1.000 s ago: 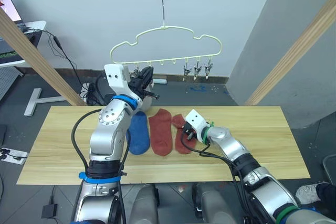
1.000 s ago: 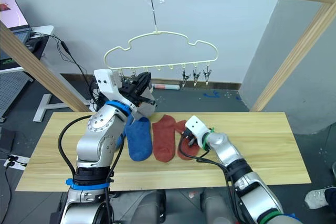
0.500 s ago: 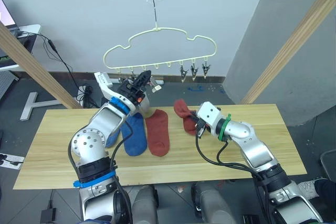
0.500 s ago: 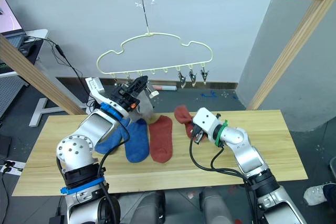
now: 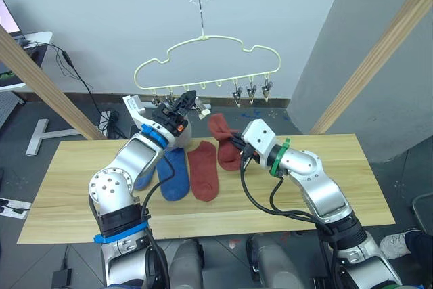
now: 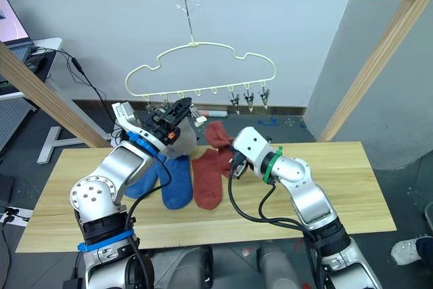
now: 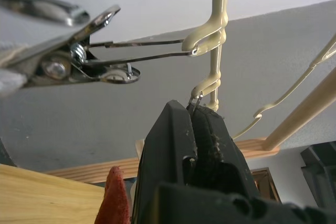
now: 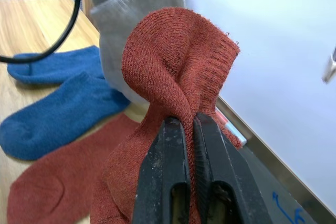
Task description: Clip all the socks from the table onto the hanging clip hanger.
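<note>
Broadly, largest first:

Table (image 5: 352,187): long light plank top across the lower half of the head views; wide bare wood at both ends, with the socks bunched left of centre near its far edge.

Wooden frame (image 5: 379,59): a thick pole runs along the top edge of the head views, with slanted poles coming down at the left and right edges; open air lies between them above the table.

Clip hanger (image 5: 203,59): hangs by its hook from the top pole, upper centre of the frame; three clips (image 5: 251,91) at its right end hang free.

Blue socks (image 5: 177,174): two, flat on the table left of centre, side by side and touching.

Flat red sock (image 5: 203,170): lies on the table just right of the blue pair, its edge against them.

Grey sock (image 6: 181,141): hangs at the left part of the hanger bar, behind the left arm's wrist; which clip holds it I cannot tell.

Held red sock (image 8: 176,72): lifted clear of the table at frame centre, below the free clips, bunched and drooping.

Right gripper (image 8: 191,129): fingers pinched together on the held red sock.

Left gripper (image 7: 193,116): raised under the left part of the hanger bar, fingers closed on a small metal clip there.
</note>
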Robot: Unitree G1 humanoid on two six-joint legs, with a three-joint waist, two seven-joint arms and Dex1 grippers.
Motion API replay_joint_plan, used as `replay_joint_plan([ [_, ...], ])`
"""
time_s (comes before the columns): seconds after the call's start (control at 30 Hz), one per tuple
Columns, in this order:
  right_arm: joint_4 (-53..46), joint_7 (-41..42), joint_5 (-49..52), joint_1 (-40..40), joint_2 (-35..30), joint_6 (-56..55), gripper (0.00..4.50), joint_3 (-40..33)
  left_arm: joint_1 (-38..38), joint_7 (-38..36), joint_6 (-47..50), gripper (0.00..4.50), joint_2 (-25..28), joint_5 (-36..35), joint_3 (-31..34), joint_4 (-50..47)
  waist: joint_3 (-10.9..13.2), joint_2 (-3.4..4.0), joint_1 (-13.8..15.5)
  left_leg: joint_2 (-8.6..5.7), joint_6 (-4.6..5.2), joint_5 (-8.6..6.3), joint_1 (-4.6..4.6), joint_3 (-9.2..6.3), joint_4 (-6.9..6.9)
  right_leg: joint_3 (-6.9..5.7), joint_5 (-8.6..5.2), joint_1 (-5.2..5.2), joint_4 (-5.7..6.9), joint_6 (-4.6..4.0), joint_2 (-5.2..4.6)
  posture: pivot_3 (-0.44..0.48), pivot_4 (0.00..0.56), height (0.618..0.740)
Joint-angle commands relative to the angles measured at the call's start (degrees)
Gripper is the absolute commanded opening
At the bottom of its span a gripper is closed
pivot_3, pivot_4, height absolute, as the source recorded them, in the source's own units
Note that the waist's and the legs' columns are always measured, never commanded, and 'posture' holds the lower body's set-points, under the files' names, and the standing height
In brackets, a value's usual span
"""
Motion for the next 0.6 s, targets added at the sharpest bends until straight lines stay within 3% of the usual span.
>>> replay_joint_plan([
  [0.03,-3.78,0.42,1.05,-1.73,0.32,0.41,0.04,0.06,1.09,0.62,-0.49,0.00,1.02,-1.38,-0.21,0.53,0.00,0.00,0.00,0.00,0.00,0.00,0.00,0.00,0.00,0.00,0.00,0.00,0.00,0.00,0.00,-0.082,0.209,0.740],
  [0.6,-2.96,1.57,2.32,-6.62,3.54,2.08,0.04,1.44,2.47,-0.54,-4.02,0.00,2.71,-0.70,-3.40,-0.61,0.00,-0.01,0.00,0.00,0.00,0.00,-0.01,0.00,-0.02,0.01,0.00,-0.03,-0.02,-0.01,0.00,-0.062,0.234,0.740],
])
